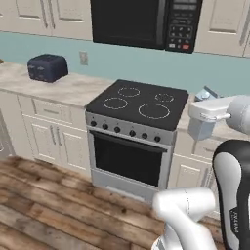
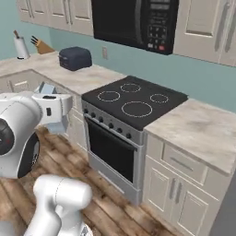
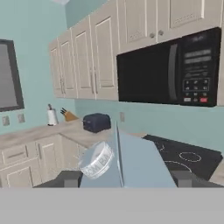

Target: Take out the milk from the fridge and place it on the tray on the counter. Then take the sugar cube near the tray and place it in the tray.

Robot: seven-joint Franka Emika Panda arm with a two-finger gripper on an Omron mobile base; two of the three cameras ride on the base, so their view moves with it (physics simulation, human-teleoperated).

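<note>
Holding the milk (image 3: 131,164) between its two fingers (image 3: 70,178), the gripper (image 3: 127,179) is closed on the carton and carries it in the air in front of the stove (image 1: 136,105). In the hand view the carton fills the gap between the dark tips, with its blue gable top pointing up, so its long axis runs across the gripper and is about upright. In the left base view the blue top (image 1: 207,93) shows just above the white hand.

The tray, the sugar cube and the fridge are not in these pictures, so which way the tray lies from the gripper cannot be told. This is the relation the coming move depends on: the base probably must drive or turn along the counter (image 2: 203,126) until the tray comes in view, and only then can the carton go down. The robot has one arm, so there is no choice of hand.

Farther away stand one stove with four rings, one dark toaster (image 1: 47,67) on the counter at its left, and one black microwave (image 1: 146,22) above it. In the far corner are one paper roll (image 2: 20,46) and one knife block (image 2: 41,46). There is one milk carton.
</note>
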